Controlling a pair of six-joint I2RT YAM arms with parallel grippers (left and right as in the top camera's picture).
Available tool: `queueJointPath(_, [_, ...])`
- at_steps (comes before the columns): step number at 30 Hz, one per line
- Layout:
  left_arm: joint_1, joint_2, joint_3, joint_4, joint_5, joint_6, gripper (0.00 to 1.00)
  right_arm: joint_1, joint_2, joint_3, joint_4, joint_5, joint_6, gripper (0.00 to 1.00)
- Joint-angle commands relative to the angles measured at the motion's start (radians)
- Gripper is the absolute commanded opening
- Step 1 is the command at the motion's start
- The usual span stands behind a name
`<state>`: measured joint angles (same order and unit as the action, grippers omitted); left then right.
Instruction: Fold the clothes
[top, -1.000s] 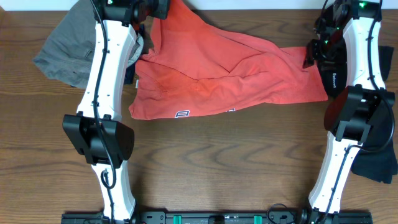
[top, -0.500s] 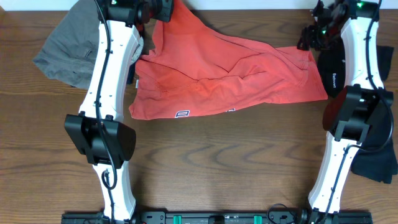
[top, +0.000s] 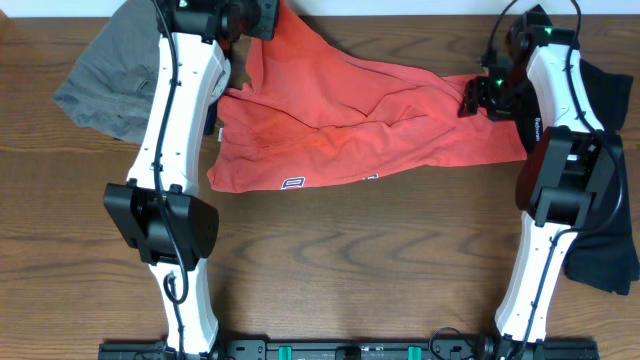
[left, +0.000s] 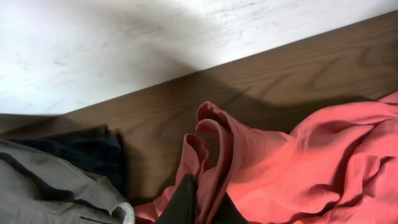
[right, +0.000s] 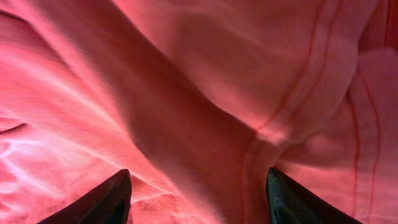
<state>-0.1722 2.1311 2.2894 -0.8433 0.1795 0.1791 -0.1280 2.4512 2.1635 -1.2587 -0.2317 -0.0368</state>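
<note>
The left gripper (left: 198, 205) is clamped tight on a bunched fold of the red T-shirt (top: 360, 130) at the far edge of the table (top: 350, 260); in my left wrist view only the dark tips of its fingers (left: 183, 202) show at the bottom of the frame, with cloth standing up in ridges just past them. The right gripper (right: 199, 205) has its fingers (right: 106, 199) spread wide over the shirt's right end, near a stitched seam, with nothing between them. I cannot tell whether the tips press into the fabric or sit just above it. From overhead the shirt lies rumpled across the far middle of the table, its near hem showing a strip of lettering (top: 293, 183) too small to read. The grey shorts (top: 105, 75) sit at the far left, partly under the left arm, and a dark blue piece (left: 81, 152) peeks out beside them, mostly covered. The black shirt (top: 600, 250) lies at the right edge, cut off by the frame and half hidden by the right arm. Compared with a second ago, the right gripper has come in from the far right corner onto the shirt and has opened a little wider. The left grip and the lie of the shirt look unchanged.
</note>
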Motion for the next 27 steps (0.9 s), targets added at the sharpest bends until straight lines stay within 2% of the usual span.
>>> queueJointPath(1, [0.002,0.023,0.005,-0.01,-0.008,-0.013,0.06,-0.023,-0.026,-0.013,0.003,0.023,0.068,0.67])
queueJointPath(13, [0.002,0.035,0.005,-0.02,-0.008,-0.013,0.06,-0.021,-0.026,-0.051,0.097,0.046,0.096,0.59])
queueJointPath(21, [0.002,0.035,0.005,-0.019,-0.008,-0.013,0.06,-0.025,-0.026,-0.047,0.141,0.043,0.096,0.33])
queueJointPath(27, [0.002,0.035,0.005,-0.019,-0.008,-0.013,0.06,-0.036,-0.026,0.018,0.133,0.043,0.096,0.01])
